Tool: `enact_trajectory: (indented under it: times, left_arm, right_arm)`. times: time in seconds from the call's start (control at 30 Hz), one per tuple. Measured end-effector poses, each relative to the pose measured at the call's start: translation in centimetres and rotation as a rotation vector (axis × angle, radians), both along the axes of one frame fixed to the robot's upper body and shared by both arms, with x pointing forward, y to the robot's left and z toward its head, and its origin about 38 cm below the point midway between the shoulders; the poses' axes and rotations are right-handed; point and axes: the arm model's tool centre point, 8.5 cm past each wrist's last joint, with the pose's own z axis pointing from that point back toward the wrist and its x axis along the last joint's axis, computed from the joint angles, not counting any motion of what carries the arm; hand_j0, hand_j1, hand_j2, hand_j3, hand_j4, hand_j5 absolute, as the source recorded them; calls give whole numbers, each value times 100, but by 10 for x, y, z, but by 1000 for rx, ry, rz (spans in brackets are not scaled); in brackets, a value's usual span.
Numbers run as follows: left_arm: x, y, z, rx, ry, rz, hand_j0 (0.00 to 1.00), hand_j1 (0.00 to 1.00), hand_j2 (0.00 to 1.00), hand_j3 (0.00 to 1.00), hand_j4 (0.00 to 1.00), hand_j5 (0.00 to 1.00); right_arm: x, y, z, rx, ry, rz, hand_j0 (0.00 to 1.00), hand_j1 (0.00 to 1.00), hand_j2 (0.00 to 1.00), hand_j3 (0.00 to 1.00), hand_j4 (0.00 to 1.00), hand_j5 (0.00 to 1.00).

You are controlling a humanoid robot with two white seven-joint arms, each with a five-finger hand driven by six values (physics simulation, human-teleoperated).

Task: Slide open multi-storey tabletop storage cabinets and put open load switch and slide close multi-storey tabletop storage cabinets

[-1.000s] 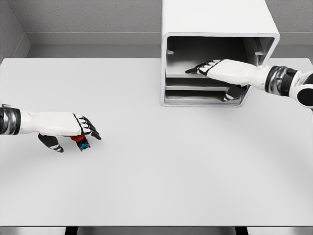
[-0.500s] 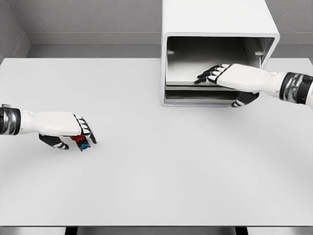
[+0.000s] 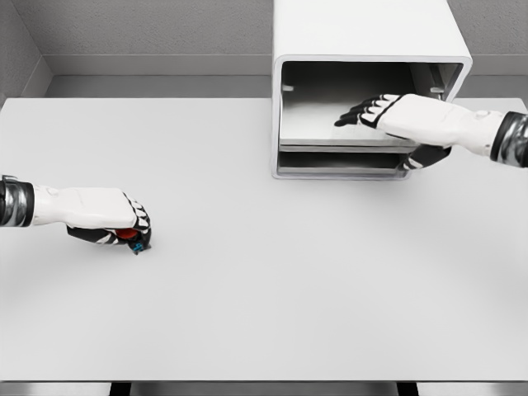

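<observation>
The load switch (image 3: 132, 238), a small red and blue part, lies on the white table (image 3: 264, 289) at the left. My left hand (image 3: 124, 224) covers it with fingers curled around it. The white storage cabinet (image 3: 363, 33) stands at the back right, its front facing me. Its upper drawer (image 3: 318, 124) shows a pale tray floor, and a lower drawer (image 3: 330, 162) sits beneath. My right hand (image 3: 404, 132) reaches in from the right, open, fingers (image 3: 363, 112) over the upper tray and thumb (image 3: 425, 157) well apart from them, not pinching it.
A grey wall and ledge (image 3: 165, 66) run behind the table. The table's front edge (image 3: 264, 381) lies close to me. The cabinet's side wall (image 3: 276, 115) stands left of my right hand.
My left hand's fingers have curled down around the load switch. My right hand has drawn back to the right, and the upper tray shows more of its floor.
</observation>
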Motion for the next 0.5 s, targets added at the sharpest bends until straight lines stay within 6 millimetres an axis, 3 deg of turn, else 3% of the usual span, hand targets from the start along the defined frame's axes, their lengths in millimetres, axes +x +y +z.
enact_trajectory:
  times: [0.13, 0.33, 0.5]
  left_arm:
    - [0, 1, 1, 3, -2, 1, 40, 40, 40, 40, 40, 40]
    - [1, 4, 4, 7, -9, 5, 40, 40, 40, 40, 40, 40]
    - [1, 8, 8, 15, -16, 12, 40, 40, 40, 40, 40, 40]
  right_arm:
    - [16, 1, 5, 17, 2, -44, 100, 100, 100, 100, 100, 100]
    - [22, 16, -28, -21, 81, -29, 100, 100, 100, 100, 100, 100]
    - [19, 14, -38, -68, 77, -29, 100, 100, 100, 100, 100, 100]
